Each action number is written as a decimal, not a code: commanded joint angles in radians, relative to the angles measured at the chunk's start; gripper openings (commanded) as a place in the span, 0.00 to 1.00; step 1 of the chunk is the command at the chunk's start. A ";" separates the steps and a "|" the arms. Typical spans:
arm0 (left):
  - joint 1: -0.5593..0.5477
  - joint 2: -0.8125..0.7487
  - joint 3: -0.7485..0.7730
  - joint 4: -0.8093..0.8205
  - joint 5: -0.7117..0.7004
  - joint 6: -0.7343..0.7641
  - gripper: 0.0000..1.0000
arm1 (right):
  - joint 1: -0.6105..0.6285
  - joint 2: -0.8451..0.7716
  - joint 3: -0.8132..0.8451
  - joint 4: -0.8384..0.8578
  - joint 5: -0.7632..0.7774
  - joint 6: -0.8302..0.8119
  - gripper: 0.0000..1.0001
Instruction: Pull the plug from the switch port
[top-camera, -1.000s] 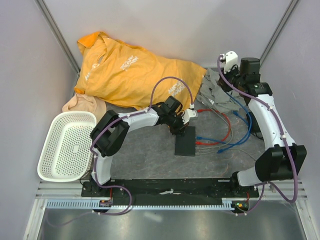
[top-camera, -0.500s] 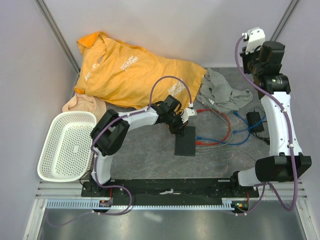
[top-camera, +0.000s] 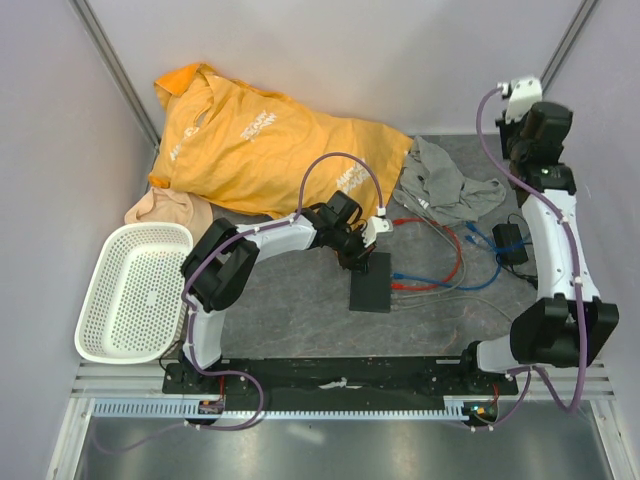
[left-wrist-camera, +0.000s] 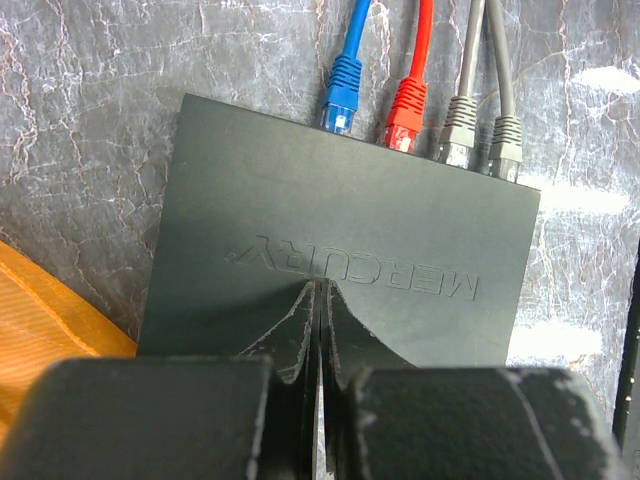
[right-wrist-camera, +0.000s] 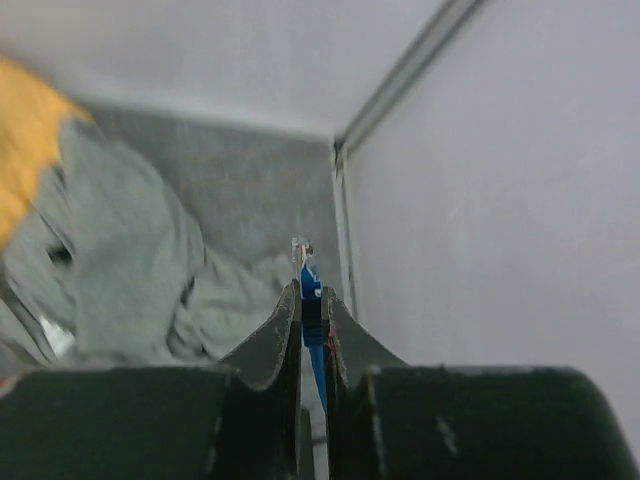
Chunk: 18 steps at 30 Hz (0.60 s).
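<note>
Matte-black flat rectangular switch box (top-camera: 370, 285) lay under the left gripper (left-wrist-camera: 318, 292), whose jaws were pressed together on nothing, its port edge (left-wrist-camera: 420, 140) facing right. Well away toward the far right corner, the lifted right gripper (right-wrist-camera: 312, 300) clamped a small blue clear-tipped plug (right-wrist-camera: 308, 282).

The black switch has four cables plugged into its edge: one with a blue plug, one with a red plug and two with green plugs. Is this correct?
Not quite. Only the colour of the last two is wrong. The left wrist view shows the black switch with four cables plugged into its edge: one blue plug, one red plug and two gray plugs, not green ones.
</note>
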<state>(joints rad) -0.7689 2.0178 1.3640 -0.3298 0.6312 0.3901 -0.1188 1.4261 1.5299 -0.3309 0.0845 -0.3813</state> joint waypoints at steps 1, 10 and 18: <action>0.000 0.032 -0.054 -0.094 -0.059 -0.005 0.02 | -0.038 0.026 -0.262 0.098 0.099 -0.021 0.00; -0.006 0.019 -0.083 -0.094 -0.067 0.003 0.02 | -0.102 0.056 -0.289 0.107 0.089 0.012 0.00; -0.007 0.022 -0.083 -0.095 -0.061 0.001 0.02 | -0.104 0.098 0.077 0.112 0.115 -0.001 0.00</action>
<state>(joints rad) -0.7700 2.0018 1.3342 -0.3080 0.6350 0.3901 -0.2226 1.5234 1.4372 -0.3008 0.1604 -0.3851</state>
